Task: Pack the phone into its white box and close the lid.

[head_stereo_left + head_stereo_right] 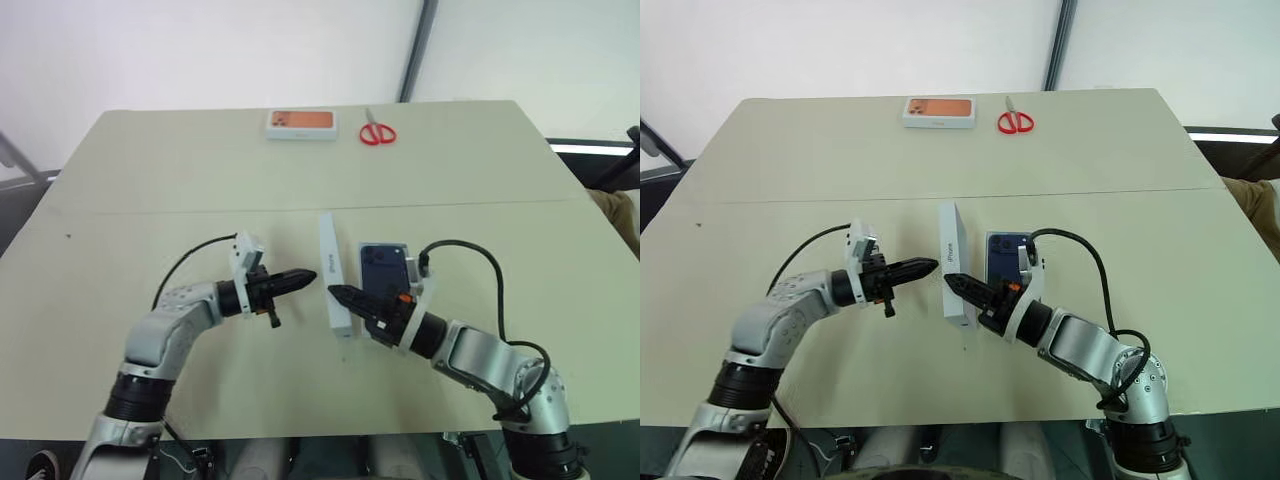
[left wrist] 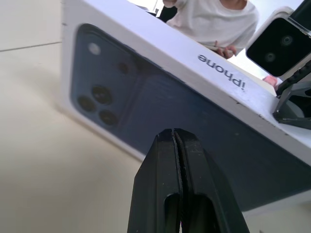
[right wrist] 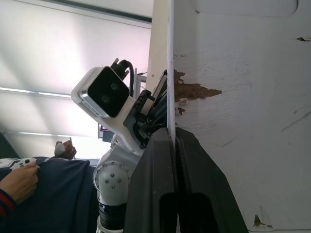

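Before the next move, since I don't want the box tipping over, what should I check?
1. Phone packed: ok. It lies flat in the box's base beside the upright white iPhone lid, on the right arm's side.
2. Lid on: not ok. It stands on a long edge, printed face towards the left gripper.
3. Box open: ok.
4. Left fingers: shut, tips close to the printed face. Contact: cannot tell.
5. Right gripper: shut, tip on the thin wall at the lid's open side. A real hold: cannot tell.
6. Clear of clutter: ok. The orange-topped box and red scissors lie at the far edge.
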Controlling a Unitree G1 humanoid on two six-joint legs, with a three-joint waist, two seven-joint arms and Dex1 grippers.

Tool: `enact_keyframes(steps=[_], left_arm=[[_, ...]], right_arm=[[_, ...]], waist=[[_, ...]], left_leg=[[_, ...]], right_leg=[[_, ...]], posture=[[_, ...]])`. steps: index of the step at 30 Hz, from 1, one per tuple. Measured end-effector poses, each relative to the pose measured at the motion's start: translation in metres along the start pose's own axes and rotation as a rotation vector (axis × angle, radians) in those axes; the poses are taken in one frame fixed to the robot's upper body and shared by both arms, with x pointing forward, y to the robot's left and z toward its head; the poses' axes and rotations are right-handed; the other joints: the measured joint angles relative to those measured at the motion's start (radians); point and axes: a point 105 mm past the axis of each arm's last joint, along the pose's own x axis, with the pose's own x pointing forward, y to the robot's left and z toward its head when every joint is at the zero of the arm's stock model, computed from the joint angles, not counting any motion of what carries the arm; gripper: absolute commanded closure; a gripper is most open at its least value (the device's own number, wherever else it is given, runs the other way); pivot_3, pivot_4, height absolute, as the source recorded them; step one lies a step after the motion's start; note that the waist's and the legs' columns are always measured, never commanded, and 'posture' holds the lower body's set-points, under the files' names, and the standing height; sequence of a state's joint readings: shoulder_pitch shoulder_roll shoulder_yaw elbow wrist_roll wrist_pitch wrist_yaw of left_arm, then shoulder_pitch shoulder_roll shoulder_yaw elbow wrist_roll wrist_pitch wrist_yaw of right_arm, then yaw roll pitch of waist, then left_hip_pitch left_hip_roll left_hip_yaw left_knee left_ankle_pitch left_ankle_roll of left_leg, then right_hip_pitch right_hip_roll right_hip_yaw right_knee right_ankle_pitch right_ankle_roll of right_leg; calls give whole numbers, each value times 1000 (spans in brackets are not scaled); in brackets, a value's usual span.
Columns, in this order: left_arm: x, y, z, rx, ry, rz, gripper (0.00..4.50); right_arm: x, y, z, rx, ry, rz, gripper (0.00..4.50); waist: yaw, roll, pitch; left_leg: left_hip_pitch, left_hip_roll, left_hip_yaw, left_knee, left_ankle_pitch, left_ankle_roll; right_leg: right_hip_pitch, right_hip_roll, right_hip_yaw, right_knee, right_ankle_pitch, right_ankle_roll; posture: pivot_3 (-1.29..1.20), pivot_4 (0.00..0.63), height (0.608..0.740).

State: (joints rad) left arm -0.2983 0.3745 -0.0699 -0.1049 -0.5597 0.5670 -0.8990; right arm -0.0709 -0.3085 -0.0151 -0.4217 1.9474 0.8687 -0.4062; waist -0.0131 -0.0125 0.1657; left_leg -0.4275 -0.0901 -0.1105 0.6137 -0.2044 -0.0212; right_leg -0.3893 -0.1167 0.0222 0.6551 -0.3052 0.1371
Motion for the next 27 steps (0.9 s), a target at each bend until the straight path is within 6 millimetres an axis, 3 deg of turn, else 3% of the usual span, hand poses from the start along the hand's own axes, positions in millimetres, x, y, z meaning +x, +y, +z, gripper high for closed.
enact_keyframes(steps=[2, 5, 9, 16, 21, 24, 27], left_arm=[[8, -2, -5, 2, 1, 3, 4479], [15, -4, -9, 6, 4, 3, 4479], [21, -8, -10, 5, 2, -13, 4479], [42, -14, -6, 12, -31, -49, 4479], [62, -23, -8, 0, -41, -94, 4479], [70, -27, -17, -8, -21, -116, 4479], [81, -34, -21, -15, -14, -151, 4479]], right_arm=[[-1, -2, -1, 13, -6, -4, 3902], [-3, -5, 1, 0, -2, -27, 2653], [-10, -11, 7, -71, 25, -87, 568], [-45, 1, 59, -327, -36, -145, 568], [-84, -19, 93, -749, -6, -393, 568], [-92, -31, 110, -856, -53, -451, 1398], [-95, -46, 118, -997, -40, -536, 2875]], waist=[[0, 0, 0], [0, 0, 0], [1, 0, 0], [3, 0, 0], [6, 0, 0], [-1, -1, 0], [3, 0, 0]], left_leg=[[0, 0, 0, 0, 0, 0], [0, 0, 0, 0, 0, 0], [0, -1, 0, 1, 0, 0], [0, -1, 0, 2, 0, 1], [0, -1, 0, 3, -1, 2], [1, 0, 1, 3, -1, 2], [0, 0, 1, 3, -1, 2]], right_leg=[[0, 0, 0, 0, 0, 0], [0, 0, 0, 0, 0, 0], [1, 0, 0, 0, 0, 0], [2, 0, -2, -2, 0, 0], [4, 1, -3, -2, 0, 1], [4, 1, -3, -2, 0, 1], [4, 1, -3, -1, 0, 1]], posture=[[0, 150, 740], [0, 150, 740], [0, 150, 740], [0, 150, 740], [0, 150, 740], [0, 150, 740], [0, 150, 740]])
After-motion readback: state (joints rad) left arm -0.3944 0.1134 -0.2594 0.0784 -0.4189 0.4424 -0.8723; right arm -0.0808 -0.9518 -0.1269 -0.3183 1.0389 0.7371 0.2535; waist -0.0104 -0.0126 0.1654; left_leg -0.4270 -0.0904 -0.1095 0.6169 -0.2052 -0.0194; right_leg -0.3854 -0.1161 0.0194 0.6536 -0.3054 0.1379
